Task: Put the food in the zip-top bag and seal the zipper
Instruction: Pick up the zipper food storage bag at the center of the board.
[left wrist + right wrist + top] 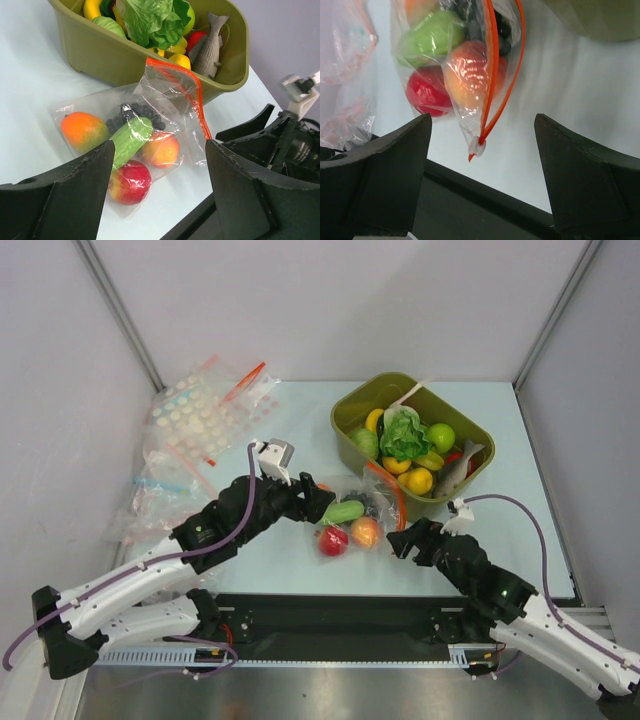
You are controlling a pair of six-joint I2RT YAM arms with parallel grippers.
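Since glossy toy fruits (129,140) fill the clear plastic bag (165,85) while left gripper (160,150) and right gripper (482,125) gape empty, I reckon I must next pinch its parted red-orange zipper strip (492,72) shut.

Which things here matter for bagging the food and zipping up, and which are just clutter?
Job in hand:
- zip-top bag
- its red-orange zipper, not yet shut
- toy food inside the bag

Lying about:
- olive tub
- dotted bags
- blue-strip bag
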